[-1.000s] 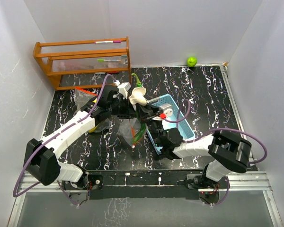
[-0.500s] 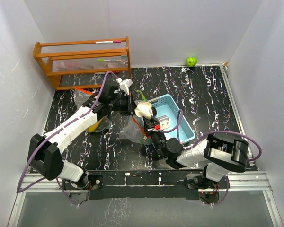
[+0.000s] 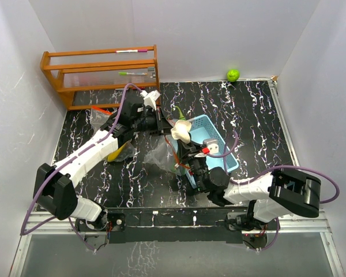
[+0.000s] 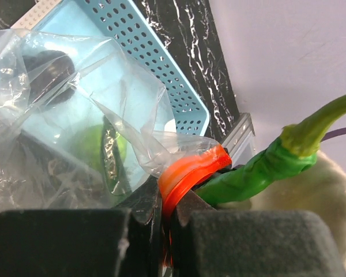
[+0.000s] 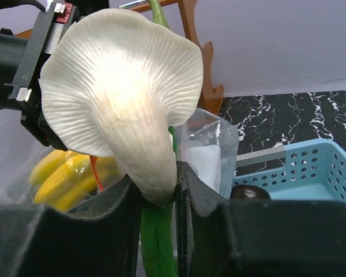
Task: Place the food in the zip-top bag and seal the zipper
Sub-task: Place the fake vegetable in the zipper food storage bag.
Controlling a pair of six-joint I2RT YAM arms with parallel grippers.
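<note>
- A small red-and-white tag (image 5: 60,10) sits on the left arm's wrist body; any print on it is too small to read
- The table (image 3: 251,115) is black with white marble veins, and plain white walls (image 3: 219,34) close it in on three sides
- A wooden rack (image 3: 101,75) stands at the back left, and a lime-green ball (image 3: 233,74) lies by the back wall
- The left gripper (image 4: 168,216) is clenched on the zipper (image 4: 190,170), which bends in a curve out of its fingers
- The zip-top bag (image 4: 75,98) hangs crumpled from that strip, just left of the blue basket (image 4: 155,63), which shows through the plastic
- The right gripper (image 5: 158,196) pinches a white mushroom (image 5: 121,86) by its stem, together with the green pepper (image 4: 248,170), right at the bag's mouth
- Yellow bananas (image 5: 66,173) show through a second clear bag behind
</note>
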